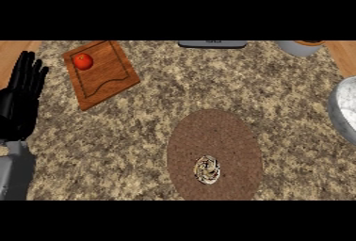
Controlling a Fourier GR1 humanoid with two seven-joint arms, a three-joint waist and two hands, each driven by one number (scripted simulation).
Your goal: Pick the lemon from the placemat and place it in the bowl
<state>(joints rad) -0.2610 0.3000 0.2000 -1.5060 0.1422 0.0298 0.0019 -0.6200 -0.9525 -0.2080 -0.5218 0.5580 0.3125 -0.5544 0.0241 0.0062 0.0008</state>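
Note:
A small round object (207, 170), mottled brown, white and yellowish, lies on the lower part of the brown oval placemat (215, 136); it is the only thing on the mat. The grey bowl (343, 113) is cut off by the right edge, only its left rim and part of its inside showing. My left hand (21, 94) rests at the far left, fingers straight and pointing up, holding nothing, well away from the mat. My right hand does not show.
A wooden cutting board (104, 75) with a red fruit (83, 61) lies at the back left. A flat grey item (212, 44) sits at the back edge and a grey cup (300, 47) at the back right.

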